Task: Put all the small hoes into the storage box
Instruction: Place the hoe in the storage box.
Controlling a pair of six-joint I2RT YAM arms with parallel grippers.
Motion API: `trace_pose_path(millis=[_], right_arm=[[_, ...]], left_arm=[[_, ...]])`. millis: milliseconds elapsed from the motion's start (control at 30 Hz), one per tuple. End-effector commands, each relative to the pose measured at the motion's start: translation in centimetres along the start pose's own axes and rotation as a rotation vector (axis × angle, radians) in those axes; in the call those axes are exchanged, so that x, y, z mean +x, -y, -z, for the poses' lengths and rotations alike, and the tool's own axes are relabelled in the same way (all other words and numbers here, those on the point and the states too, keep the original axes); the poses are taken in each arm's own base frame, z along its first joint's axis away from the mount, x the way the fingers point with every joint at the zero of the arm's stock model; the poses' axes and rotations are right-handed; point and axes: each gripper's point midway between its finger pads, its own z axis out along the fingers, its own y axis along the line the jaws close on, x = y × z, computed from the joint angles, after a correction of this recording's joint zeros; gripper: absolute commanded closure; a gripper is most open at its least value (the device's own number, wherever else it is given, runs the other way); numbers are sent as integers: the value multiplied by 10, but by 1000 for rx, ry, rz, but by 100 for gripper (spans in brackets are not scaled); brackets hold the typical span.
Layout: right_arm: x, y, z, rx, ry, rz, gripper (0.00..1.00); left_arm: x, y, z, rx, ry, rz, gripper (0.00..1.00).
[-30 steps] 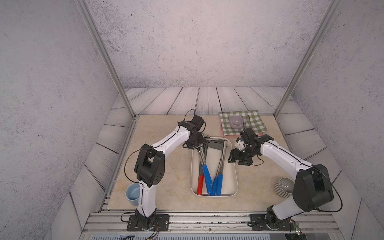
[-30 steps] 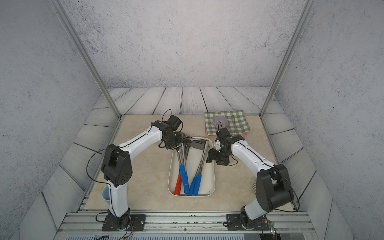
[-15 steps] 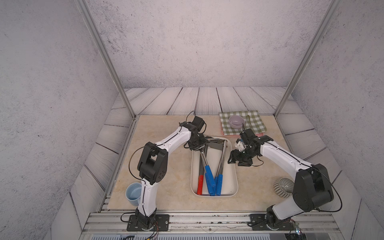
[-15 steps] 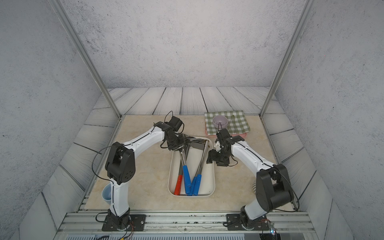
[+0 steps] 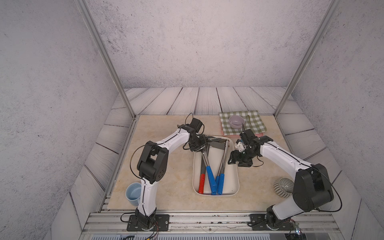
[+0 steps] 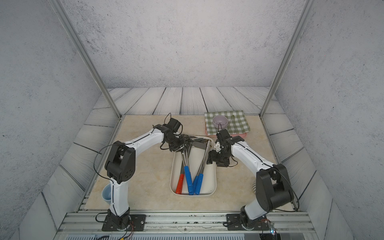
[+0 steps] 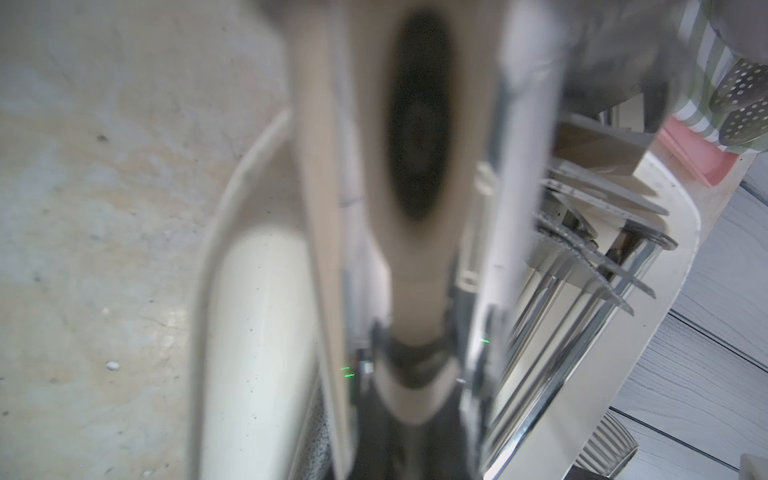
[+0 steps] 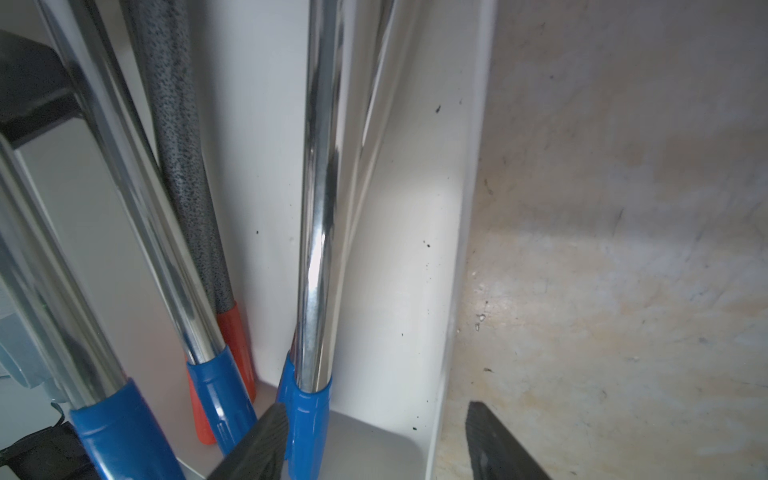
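The storage box [image 5: 237,182] [image 6: 214,182] is a cream-white tray in the middle of the table with several long tools in it. My left gripper [image 5: 200,146] [image 6: 178,145] is at the box's far left corner. It is shut on the chrome shaft of the small hoe [image 5: 210,178] [image 6: 188,178], whose blue handle lies inside the box. The hoe's head is hidden under the gripper. The left wrist view is blurred, with the shaft between the jaws [image 7: 415,386]. My right gripper [image 5: 232,160] [image 8: 376,442] stands open astride the box's right wall [image 8: 415,291], holding nothing.
A red-handled tool [image 5: 201,185] and three more blue-handled tools [image 5: 220,184] lie in the box. Behind it is a pink tray with a green checked cloth [image 5: 252,124] and a lilac bowl [image 5: 236,121]. A pale blue cup [image 5: 133,193] and a grey ribbed object [image 5: 282,187] stand near the front.
The left arm's elbow has swung in toward the middle. The held tool's blue handle has shifted a little to the right inside the box. The right arm has not moved.
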Motion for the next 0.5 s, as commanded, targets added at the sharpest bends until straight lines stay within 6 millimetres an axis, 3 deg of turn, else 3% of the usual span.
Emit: trace_pose_path(millis=[0, 300, 467], right_arm=[[3, 0, -3, -12, -17, -9, 30], [4, 0, -3, -15, -19, -10, 30], [3, -1, -2, -18, -16, -8, 30]], left_arm=[[3, -15, 6, -44, -20, 36, 90], [-3, 1, 25, -14, 15, -6, 61], [-8, 10, 33, 0, 29, -27, 56]])
